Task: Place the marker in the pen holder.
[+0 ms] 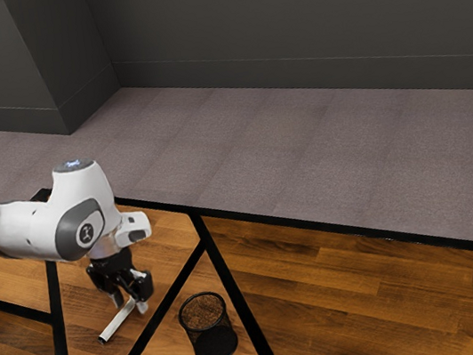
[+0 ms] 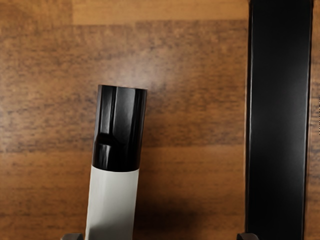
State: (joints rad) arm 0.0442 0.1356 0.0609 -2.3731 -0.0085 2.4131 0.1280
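Wood-plank tabletop (image 1: 351, 276), framed and crossed by black strips, beneath the hand; grey carpet (image 1: 304, 149) and dark grey wall (image 1: 285, 26) behind, farther from the camera.

Item: black two-finger gripper (image 1: 131, 306), one. Position: low over the tabletop, pointing down, reaching in on the white arm (image 1: 24, 231) from the exterior view's left. Condition: fingers (image 1: 143, 306) apart, one to each side of the marker; the wrist view has a gap between the marker and one of them, so nothing is clamped.

Item: marker (image 2: 111, 205), one. White barrel, black cap (image 2: 119, 128). Position: lying on its side on the wood, under the hand and between the fingers, closer to one than to the other. One end reaches out from beneath the hand toward the exterior view's lower left; which end that is, cap or tail, is perhaps too small to settle there.

Item: pen holder (image 1: 212, 342), one. Black mesh cup, round, upright on the tabletop. Position: near the hand, on its side toward the exterior view's right and nearer the camera, apart from gripper and marker alike.

Item: black strip (image 1: 152, 325), diagonal. Position: just beside the hand, between marker and pen holder, running roughly along the marker's length.
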